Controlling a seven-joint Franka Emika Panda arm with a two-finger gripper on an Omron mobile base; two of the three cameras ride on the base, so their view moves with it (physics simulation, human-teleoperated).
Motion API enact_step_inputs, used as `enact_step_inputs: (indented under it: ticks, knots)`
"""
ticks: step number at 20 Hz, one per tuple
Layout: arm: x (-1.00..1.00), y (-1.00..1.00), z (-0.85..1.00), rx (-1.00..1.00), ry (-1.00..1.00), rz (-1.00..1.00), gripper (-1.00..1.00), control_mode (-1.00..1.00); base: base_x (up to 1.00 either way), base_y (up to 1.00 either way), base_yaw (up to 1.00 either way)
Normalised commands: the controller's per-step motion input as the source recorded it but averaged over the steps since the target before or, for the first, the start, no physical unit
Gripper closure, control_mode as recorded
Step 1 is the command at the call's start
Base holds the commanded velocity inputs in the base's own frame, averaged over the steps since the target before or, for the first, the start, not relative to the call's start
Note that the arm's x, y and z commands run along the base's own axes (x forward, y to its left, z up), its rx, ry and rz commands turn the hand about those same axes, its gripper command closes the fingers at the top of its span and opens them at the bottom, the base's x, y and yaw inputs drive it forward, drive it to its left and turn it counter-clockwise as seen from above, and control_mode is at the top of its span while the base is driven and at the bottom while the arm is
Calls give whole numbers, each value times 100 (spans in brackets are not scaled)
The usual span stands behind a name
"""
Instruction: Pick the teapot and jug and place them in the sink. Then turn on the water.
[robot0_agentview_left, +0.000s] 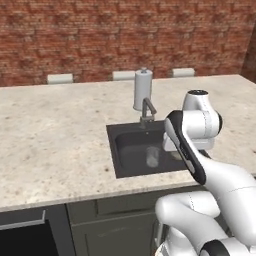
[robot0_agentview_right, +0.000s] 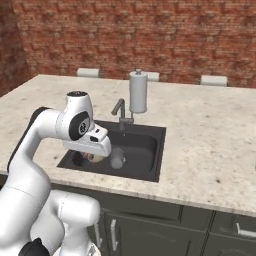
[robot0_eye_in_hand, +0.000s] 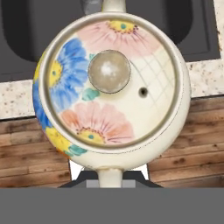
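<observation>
The teapot (robot0_eye_in_hand: 111, 87), cream with blue, pink and yellow flowers and a round knob on its lid, sits very close under the hand view's camera. It hangs over the front rim of the dark sink (robot0_eye_in_hand: 39, 35), with counter edge and wooden floor below it. My gripper (robot0_agentview_right: 94, 155) points down at the sink's near left part and is shut on the teapot (robot0_agentview_right: 96, 158), which hides the fingertips. The sink (robot0_agentview_left: 129, 146) has its dark tap (robot0_agentview_left: 147, 111) at the back edge. The jug is inside the sink.
The clear glass jug (robot0_agentview_right: 117, 158) stands inside the basin, just right of the teapot; it is the jug (robot0_agentview_left: 152, 156) near the basin's middle. A paper towel roll (robot0_agentview_left: 142, 89) stands behind the tap. Speckled counter (robot0_agentview_left: 55, 145) spreads on both sides.
</observation>
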Motion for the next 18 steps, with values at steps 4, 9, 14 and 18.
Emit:
enact_step_inputs:
  ticks: [4,9,14,18]
  knots:
    - [0,0,0,0,0,0,100,100,10,-64,11]
    - [0,0,0,0,0,0,100,100,4,-32,5]
    - [0,0,0,0,0,0,100,100,27,0,0]
    - [0,0,0,0,0,0,100,100,23,-11,-8]
